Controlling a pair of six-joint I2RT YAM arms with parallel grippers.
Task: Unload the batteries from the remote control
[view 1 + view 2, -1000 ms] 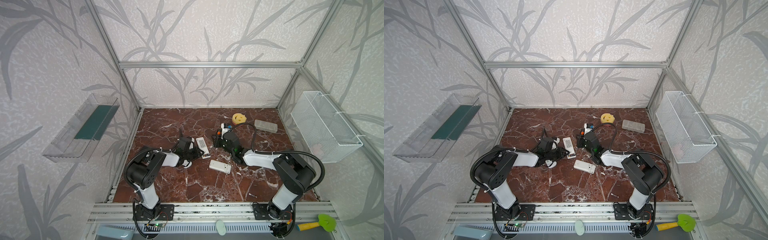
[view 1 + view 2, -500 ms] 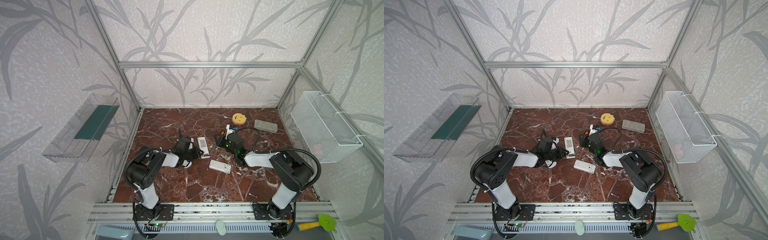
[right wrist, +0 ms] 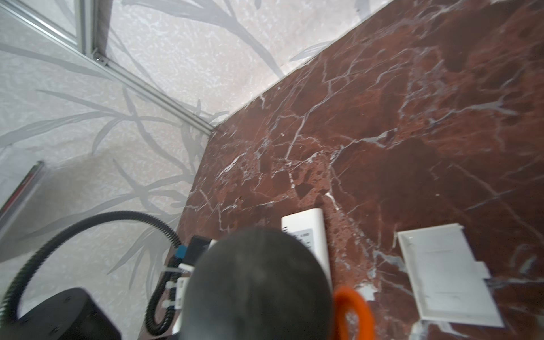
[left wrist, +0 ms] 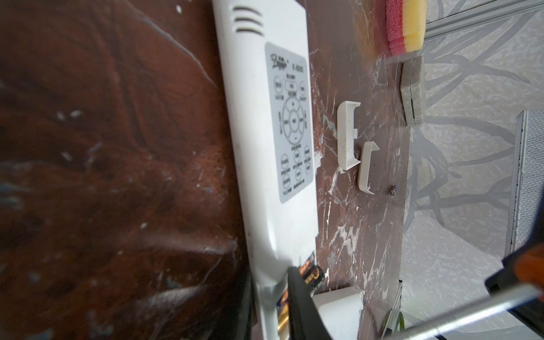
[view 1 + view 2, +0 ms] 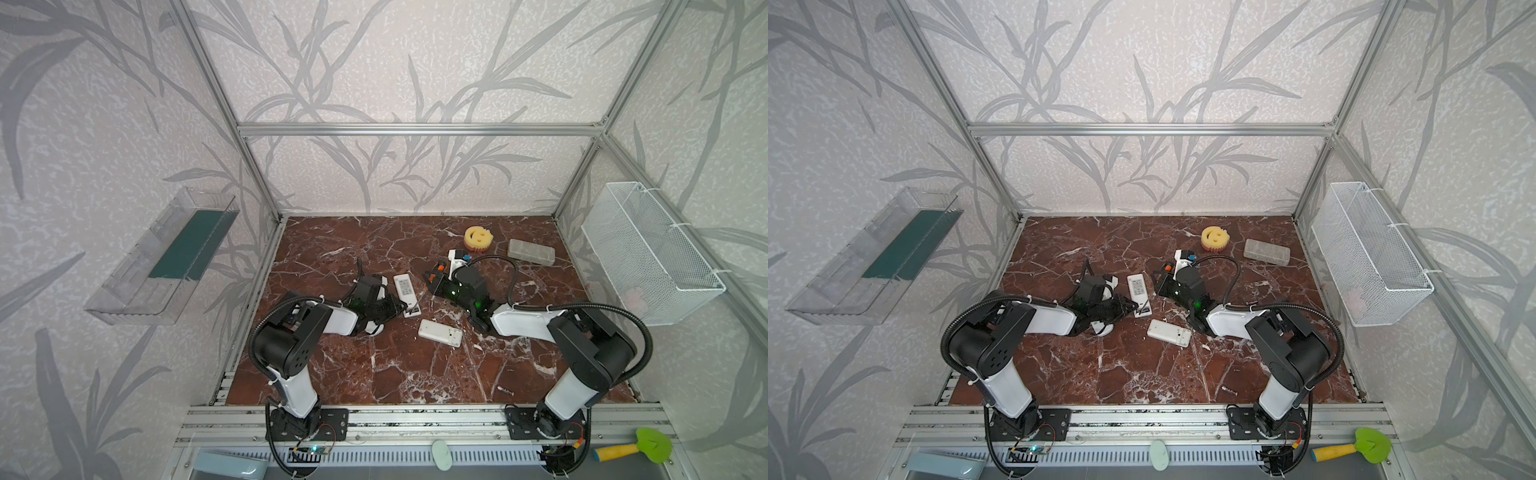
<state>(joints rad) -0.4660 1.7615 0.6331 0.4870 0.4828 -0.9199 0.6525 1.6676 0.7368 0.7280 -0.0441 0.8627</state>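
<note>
Left wrist view shows two batteries (image 4: 314, 276) seated in the open end of the remote (image 4: 273, 176), bottom centre, with a left gripper (image 5: 402, 308) finger (image 4: 300, 303) across them; its grip is unclear. The right gripper (image 5: 432, 283) clamps the orange-handled screwdriver (image 4: 459, 309), lower right.

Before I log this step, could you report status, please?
Left gripper at remote, battery end, grip unclear. Right gripper shut on screwdriver. Batteries still seated. Loose covers lie clear.
</note>
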